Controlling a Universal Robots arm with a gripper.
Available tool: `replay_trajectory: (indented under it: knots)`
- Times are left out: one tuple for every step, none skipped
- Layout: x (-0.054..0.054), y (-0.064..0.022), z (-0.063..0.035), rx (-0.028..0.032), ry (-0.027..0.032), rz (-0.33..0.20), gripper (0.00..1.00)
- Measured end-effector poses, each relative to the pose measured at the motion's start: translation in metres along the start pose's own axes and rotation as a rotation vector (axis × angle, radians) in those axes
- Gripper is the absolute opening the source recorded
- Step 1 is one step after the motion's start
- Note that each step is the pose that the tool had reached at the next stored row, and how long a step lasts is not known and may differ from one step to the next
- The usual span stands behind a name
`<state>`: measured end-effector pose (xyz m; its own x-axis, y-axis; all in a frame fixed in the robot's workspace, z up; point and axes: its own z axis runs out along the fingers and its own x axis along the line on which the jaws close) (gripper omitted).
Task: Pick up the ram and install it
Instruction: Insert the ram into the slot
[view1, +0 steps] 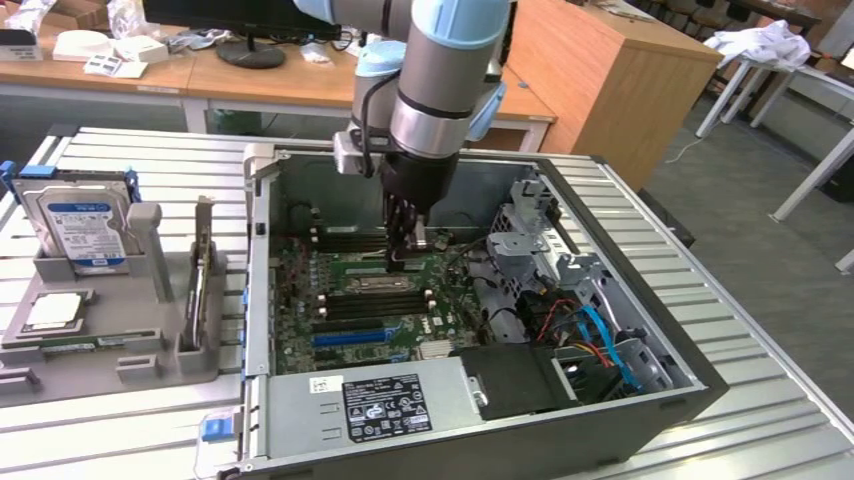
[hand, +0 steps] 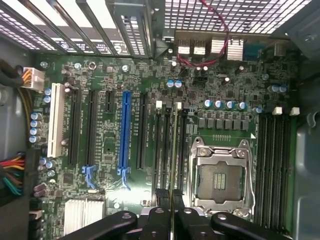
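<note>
Inside the computer case (view1: 601, 435): one CPU socket (hand: 220, 172), one blue slot (hand: 125, 132), one white slot (hand: 56, 120), one ram (hand: 174, 145), one gripper (hand: 173, 215), one power supply (view1: 380, 405). Outside the case: one hard drive (view1: 80, 228).

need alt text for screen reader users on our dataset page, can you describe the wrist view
The gripper holds the ram edge-on above the black memory slots of a green motherboard, beside the empty CPU socket. A blue slot and a white slot lie further across the board.
</note>
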<state>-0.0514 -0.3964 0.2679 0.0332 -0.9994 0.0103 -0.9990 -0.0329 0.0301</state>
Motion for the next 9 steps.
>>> replay_trajectory:
  knots:
    - [0.0,0.0,0.002,0.0,0.0,0.0,0.13]
    - [0.0,0.0001,0.0038,0.0,-0.0001,0.0,0.13]
    - [0.0,0.0001,0.0056,0.0,-0.0001,0.0,0.13]
    - [0.0,0.0001,0.0074,0.0,-0.0001,0.0,0.13]
    - [0.0,0.0002,0.0092,0.0,0.0,0.0,0.13]
    - [0.0,0.0002,0.0111,0.0,0.0,0.0,0.13]
    - [0.0,0.0002,0.0128,0.0,0.0,0.0,0.13]
    - [0.0,0.0002,0.0147,0.0,-0.0001,0.0,0.13]
    - [0.0,0.0002,0.0165,0.0,0.0,0.0,0.13]
